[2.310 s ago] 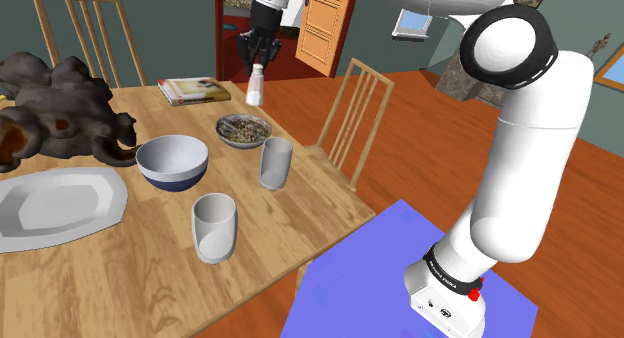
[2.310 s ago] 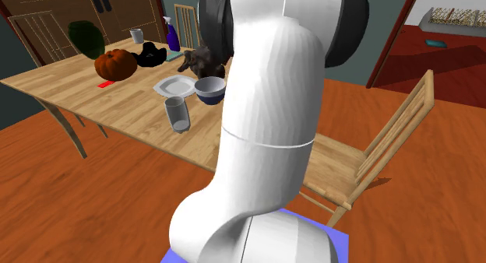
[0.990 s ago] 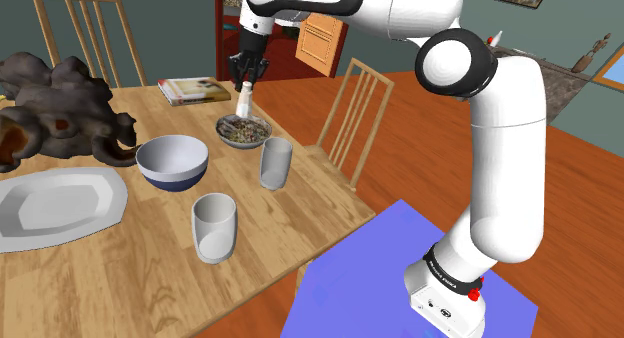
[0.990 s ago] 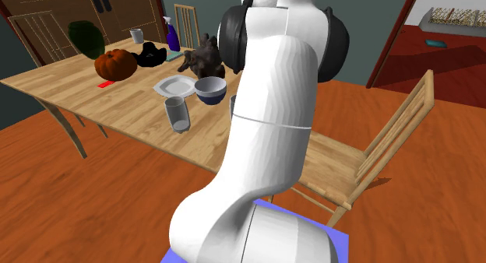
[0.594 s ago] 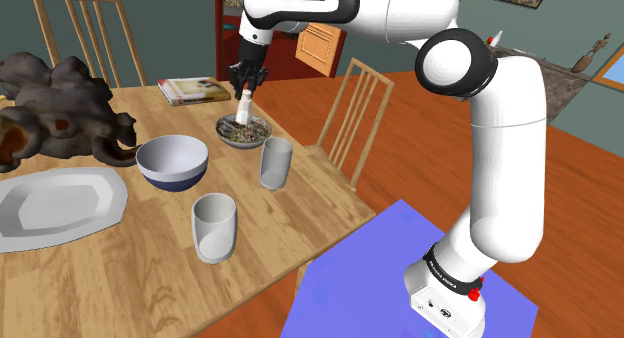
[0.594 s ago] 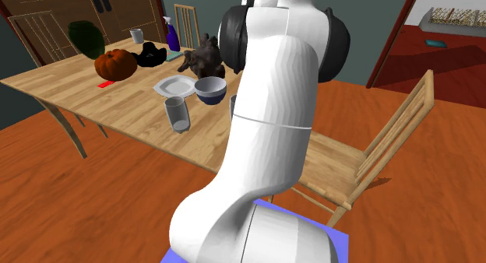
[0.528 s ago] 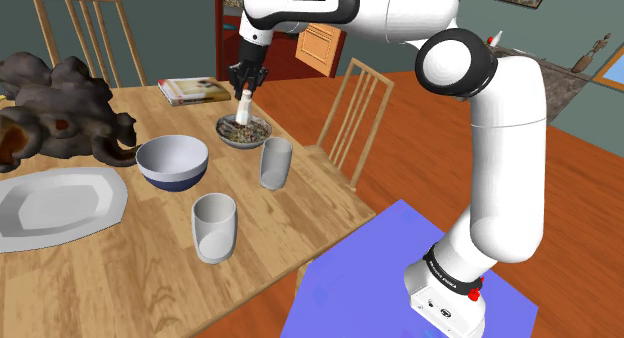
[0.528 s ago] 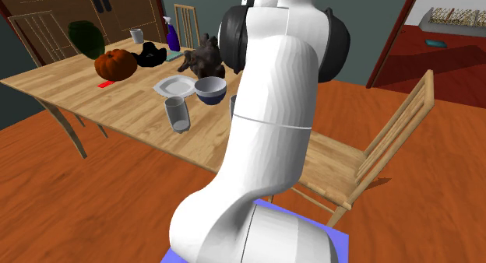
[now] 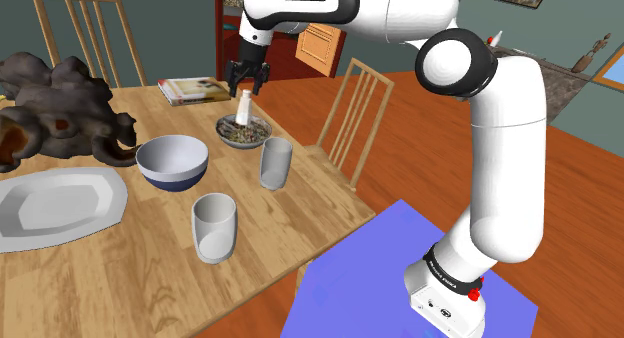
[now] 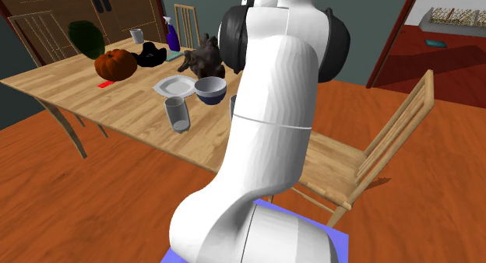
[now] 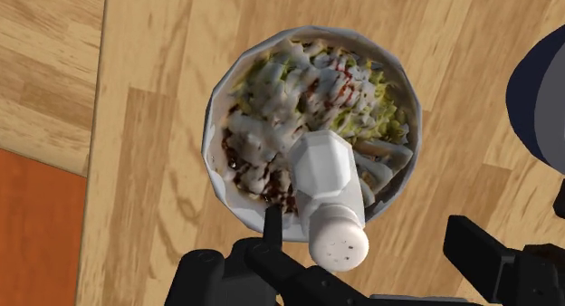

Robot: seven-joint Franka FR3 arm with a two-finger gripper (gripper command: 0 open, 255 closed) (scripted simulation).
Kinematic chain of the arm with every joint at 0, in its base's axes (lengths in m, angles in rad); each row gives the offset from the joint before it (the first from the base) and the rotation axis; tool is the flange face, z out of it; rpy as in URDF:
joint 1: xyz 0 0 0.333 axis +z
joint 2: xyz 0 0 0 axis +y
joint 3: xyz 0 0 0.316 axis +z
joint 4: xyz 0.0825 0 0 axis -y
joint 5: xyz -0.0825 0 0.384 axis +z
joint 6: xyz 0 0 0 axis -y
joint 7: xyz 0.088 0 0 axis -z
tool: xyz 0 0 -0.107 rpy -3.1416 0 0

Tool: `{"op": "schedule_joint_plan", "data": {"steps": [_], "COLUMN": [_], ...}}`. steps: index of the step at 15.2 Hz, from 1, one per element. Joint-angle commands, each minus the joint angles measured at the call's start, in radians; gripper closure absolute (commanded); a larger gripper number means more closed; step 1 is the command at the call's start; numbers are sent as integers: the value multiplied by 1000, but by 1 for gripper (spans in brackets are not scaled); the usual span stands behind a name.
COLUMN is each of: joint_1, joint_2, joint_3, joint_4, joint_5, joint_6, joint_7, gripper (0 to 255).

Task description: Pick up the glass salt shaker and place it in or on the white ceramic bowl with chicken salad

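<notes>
In the wrist view the salt shaker (image 11: 330,200) stands in the salad (image 11: 299,87) and covers a part of it and a piece of the white bowl's (image 11: 220,173) rim beside the claw (image 11: 360,227). The claw's fingers (image 11: 489,259) and the dark blue bowl (image 11: 541,100) are cut off by the picture's edge. In the shoulder view the grey plate (image 9: 55,208) and the dark sculpture (image 9: 50,101) are cut at the left edge; the book's (image 9: 193,90) cover is too small to read. In the second exterior view the white arm (image 10: 272,121) hides most of one glass (image 10: 233,106).
</notes>
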Motion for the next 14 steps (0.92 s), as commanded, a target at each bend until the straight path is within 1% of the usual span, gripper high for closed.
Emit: {"op": "schedule_joint_plan", "data": {"steps": [1, 2, 6, 14], "joint_1": [0, 0, -3, -3], "joint_2": [0, 0, -8, -8], "joint_3": [0, 0, 0, 0], "joint_4": [0, 0, 114, 114], "joint_5": [0, 0, 1, 1], "joint_6": [0, 0, -122, -122], "joint_7": [0, 0, 0, 0], "gripper": [0, 0, 0, 0]}}
